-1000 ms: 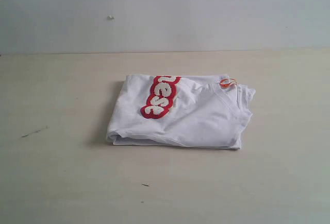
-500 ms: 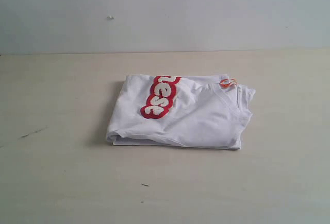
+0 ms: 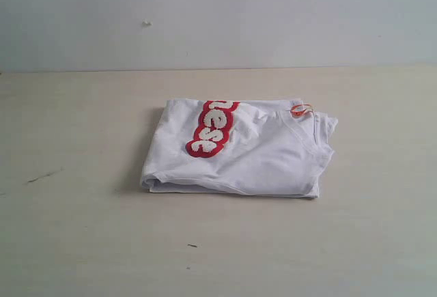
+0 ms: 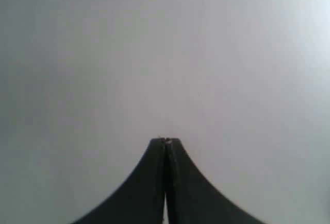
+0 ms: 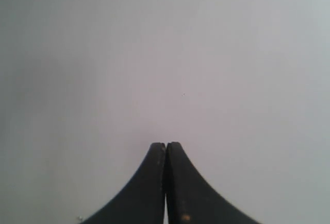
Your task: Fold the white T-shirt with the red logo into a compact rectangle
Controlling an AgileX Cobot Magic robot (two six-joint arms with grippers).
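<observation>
Your left gripper (image 4: 165,140) and right gripper (image 5: 166,144) both have their dark jaws pressed together on nothing, each facing only a plain pale surface. The white T-shirt (image 3: 239,150) lies clear of both and outside either wrist view. It is folded into a rough rectangle mid-way across the beige table (image 3: 82,242), the red logo (image 3: 212,130) on its left half and the orange tag (image 3: 300,110) at its far right corner.

T-shirt (image 3: 266,164) white; logo (image 3: 210,130) red, white-lettered; tag (image 3: 300,110) apparently orange.
</observation>
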